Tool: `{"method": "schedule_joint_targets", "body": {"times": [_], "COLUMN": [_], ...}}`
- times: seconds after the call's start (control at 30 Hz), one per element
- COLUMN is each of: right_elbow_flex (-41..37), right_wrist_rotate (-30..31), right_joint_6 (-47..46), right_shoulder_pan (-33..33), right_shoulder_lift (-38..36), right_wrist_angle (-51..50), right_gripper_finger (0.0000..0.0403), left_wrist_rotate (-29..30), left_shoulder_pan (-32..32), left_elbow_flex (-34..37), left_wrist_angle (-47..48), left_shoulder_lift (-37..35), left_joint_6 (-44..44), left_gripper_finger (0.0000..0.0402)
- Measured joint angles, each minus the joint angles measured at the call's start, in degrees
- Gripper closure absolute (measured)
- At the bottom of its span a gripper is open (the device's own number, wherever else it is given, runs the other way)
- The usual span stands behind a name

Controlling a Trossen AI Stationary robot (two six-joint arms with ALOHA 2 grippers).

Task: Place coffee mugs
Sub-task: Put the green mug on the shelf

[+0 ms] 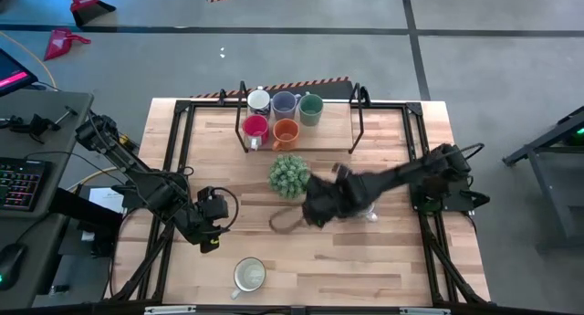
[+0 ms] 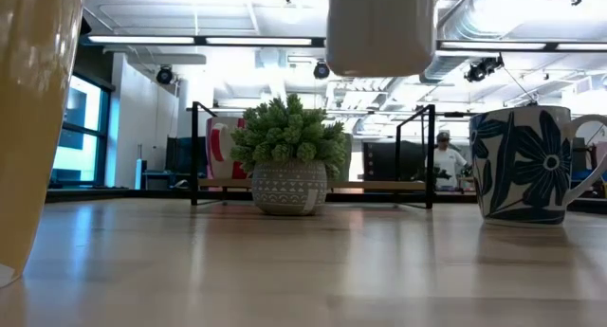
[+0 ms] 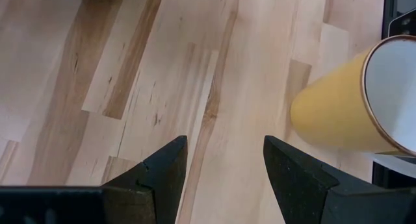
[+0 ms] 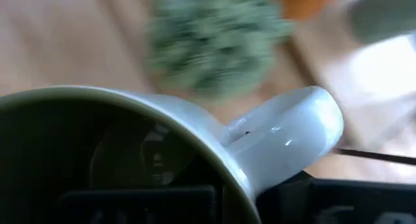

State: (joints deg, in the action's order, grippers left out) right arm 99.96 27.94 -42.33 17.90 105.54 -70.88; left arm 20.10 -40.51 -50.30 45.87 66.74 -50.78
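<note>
My right gripper is shut on a pale mug, which hangs high above the table to the right of the plant. In the right wrist view the mug's dark inside and its handle fill the picture. A blue-flowered mug stands on its base on the table at the right. A yellow mug stands near the front edge. My left gripper hovers open over bare wood, the yellow mug off to one side of it. My right gripper holds the pale mug by its rim next to the handle. One finger seems to be inside the mug and one outside, though the mug itself hides most of both. The fingers slant down from the table's right. The mug is lifted clear.
At the table's far edge stands a black-framed rack with several mugs on it: white, pale blue, green, red and orange. The spiky plant stands mid-table just in front of it. A person shows in the room behind.
</note>
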Motion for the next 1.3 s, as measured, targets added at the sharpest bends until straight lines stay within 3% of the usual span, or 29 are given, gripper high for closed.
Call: {"method": "schedule_joint_targets", "body": {"times": [0.13,0.33,0.63,1.0,1.3], "right_elbow_flex": [1.7,0.3,-6.1,-17.9,-18.8], "right_wrist_rotate": [1.8,2.2,-5.4,-14.1,-17.8], "right_joint_6": [5.0,13.8,27.4,35.5,41.1], "right_shoulder_pan": [-7.5,-19.7,-34.2,-45.6,-53.6], "right_shoulder_lift": [-0.2,-2.3,-2.6,-2.6,-2.6], "right_wrist_angle": [-5.4,-5.8,3.6,16.8,22.7], "right_gripper_finger": [0.0392,0.0393,0.0393,0.0393,0.0393], "left_wrist_rotate": [0.0,0.1,0.1,0.1,0.1], "left_shoulder_pan": [0.0,0.0,0.0,0.0,0.0], "left_elbow_flex": [0.0,0.0,0.0,0.0,0.0], "left_wrist_angle": [0.0,0.0,0.0,-0.1,-0.1], "left_shoulder_lift": [0.0,0.0,0.0,0.0,0.0], "left_joint_6": [0.0,0.0,0.0,0.0,-0.5], "left_gripper_finger": [0.0211,0.0211,0.0211,0.0211,0.0211]}}
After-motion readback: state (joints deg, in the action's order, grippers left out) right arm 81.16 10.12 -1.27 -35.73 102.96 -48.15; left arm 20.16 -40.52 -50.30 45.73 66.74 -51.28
